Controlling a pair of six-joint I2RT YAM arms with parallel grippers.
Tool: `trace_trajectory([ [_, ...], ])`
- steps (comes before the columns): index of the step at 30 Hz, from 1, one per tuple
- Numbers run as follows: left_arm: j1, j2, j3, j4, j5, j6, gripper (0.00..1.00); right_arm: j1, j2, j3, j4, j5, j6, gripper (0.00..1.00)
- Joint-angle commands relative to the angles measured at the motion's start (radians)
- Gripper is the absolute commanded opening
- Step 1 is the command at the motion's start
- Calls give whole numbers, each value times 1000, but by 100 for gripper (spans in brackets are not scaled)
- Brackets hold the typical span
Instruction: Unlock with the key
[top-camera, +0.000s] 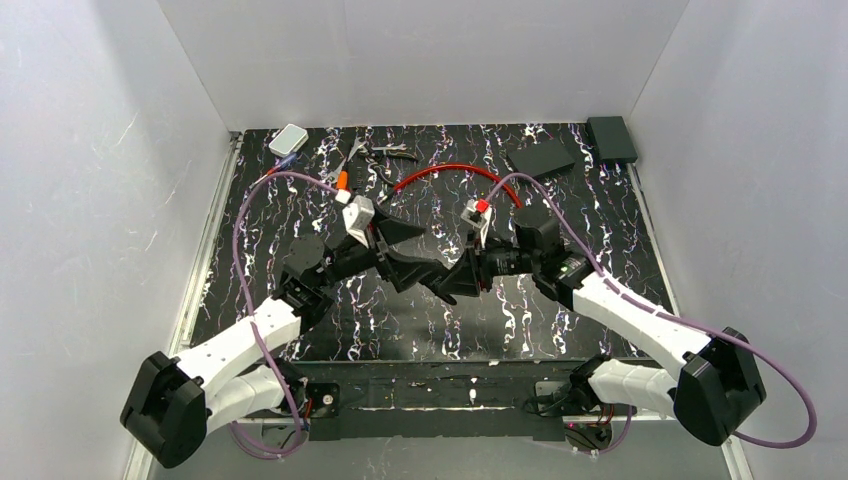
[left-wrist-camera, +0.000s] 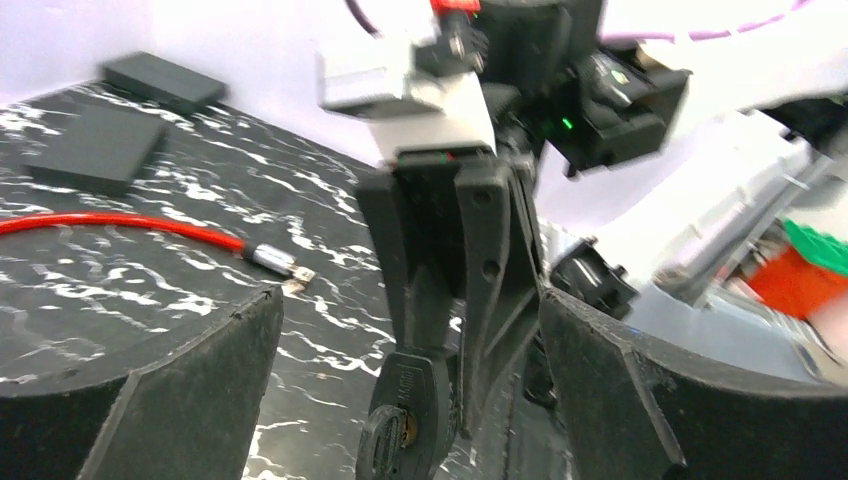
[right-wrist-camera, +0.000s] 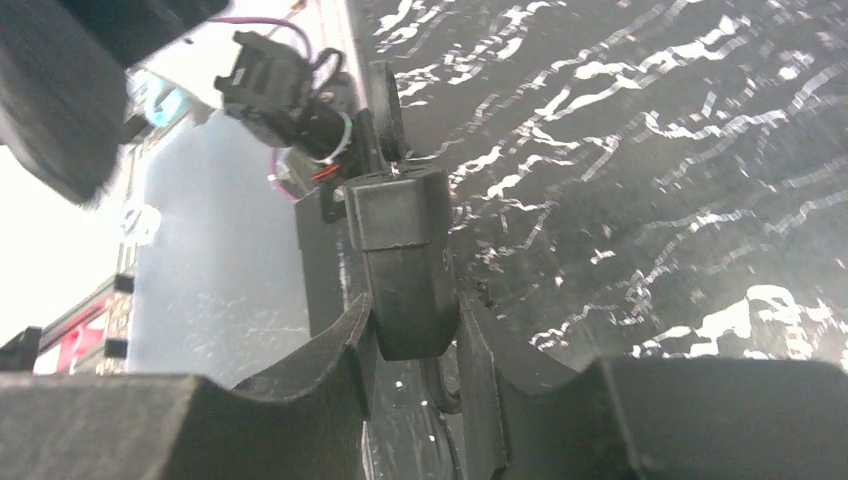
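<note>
1. Right gripper (right-wrist-camera: 415, 322) pinches the black lock (right-wrist-camera: 398, 240), centre of the overhead frame.
2. Left gripper (left-wrist-camera: 410, 400) jaws spread wide either side of the lock, not touching.
3. Red cable (left-wrist-camera: 120, 222) lies on the table (left-wrist-camera: 100, 310), metal tip (left-wrist-camera: 275, 262) free.

The lock (right-wrist-camera: 400, 235) is a black, block-shaped body. It is over the middle of the surface, clamped between the two fingers of the right end effector (right-wrist-camera: 412, 320), with its long side along the fingers. At one end it has a rounded black part (left-wrist-camera: 398, 425) with a small metal centre, turned to the left. Whether the key is in it cannot be told. The red cable (top-camera: 450, 168) lies curved on the far part of the surface, and its metal tip (left-wrist-camera: 272, 260) lies free.
</note>
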Motion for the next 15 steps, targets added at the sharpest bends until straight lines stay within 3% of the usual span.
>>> trace_trajectory([
  [1, 44, -78, 10, -49, -188, 75, 98, 2, -54, -59, 216, 184, 133, 1],
  [9, 58, -155, 25, -268, -538, 331, 98, -3, 177, -48, 307, 419, 327, 1],
  [12, 58, -169, 20, -282, -579, 381, 97, -16, 315, 18, 300, 433, 368, 1],
  [15, 58, -165, 21, -294, -582, 398, 97, -43, 433, 64, 403, 384, 432, 1],
])
